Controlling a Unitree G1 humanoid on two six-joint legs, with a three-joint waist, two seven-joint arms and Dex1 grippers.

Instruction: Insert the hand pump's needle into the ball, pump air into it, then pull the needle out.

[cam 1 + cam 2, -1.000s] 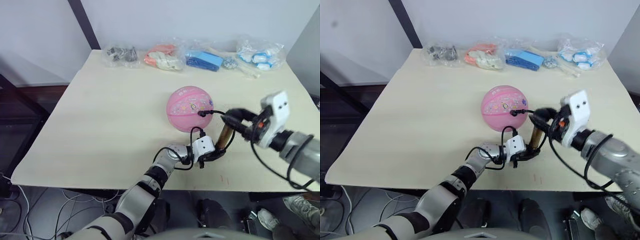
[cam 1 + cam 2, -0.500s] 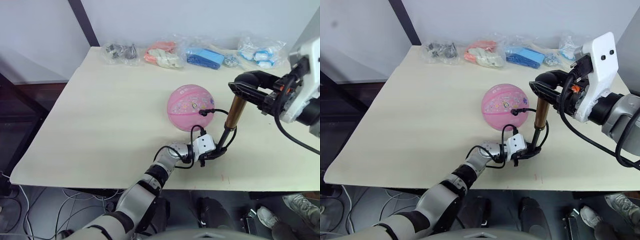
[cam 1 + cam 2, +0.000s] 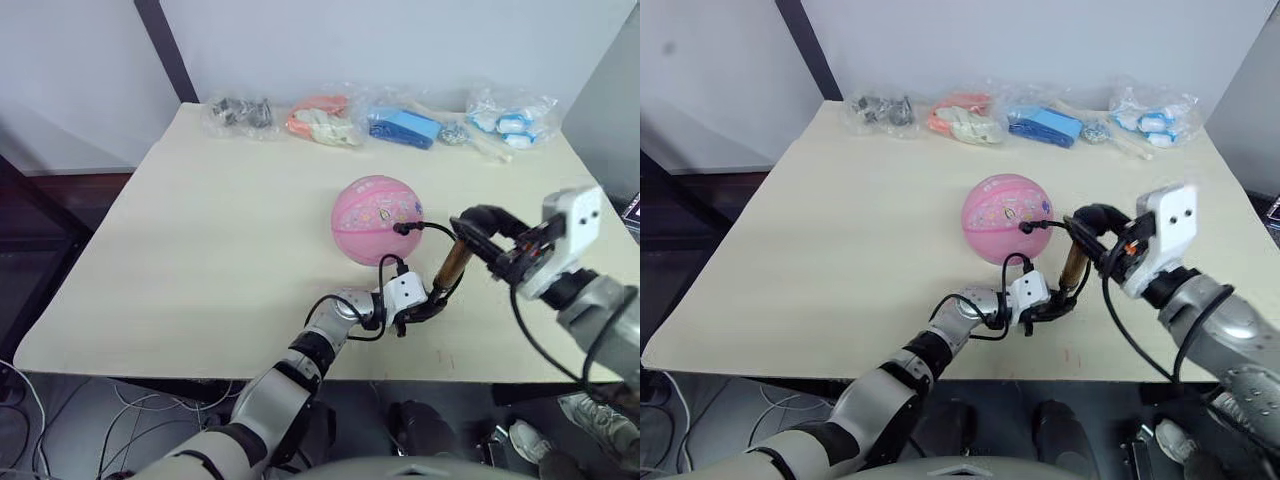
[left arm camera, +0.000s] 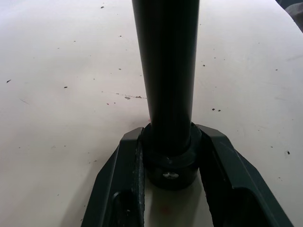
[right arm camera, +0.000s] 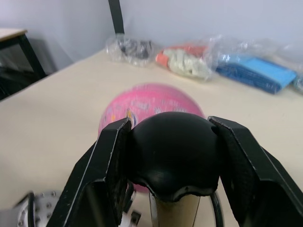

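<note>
The pink ball rests at mid-table. The needle's black fitting sits against the ball's right side, its pin hidden, and the thin black hose arcs from it to the hand pump. The gold-bronze pump stands tilted just right of the ball. My left gripper is shut on the pump's black base, pinning it to the table. My right gripper is shut on the black handle, low against the cylinder's top. In the right wrist view the ball lies behind the handle.
Several clear plastic bags of small items line the table's far edge: dark parts, orange and white pieces, blue pieces, blue-white pieces. The cream table has bare room left of the ball.
The right gripper lifted the handle high half a second ago, drawing the pump out, and has now pushed it back down. The left gripper and the ball have stayed put.
</note>
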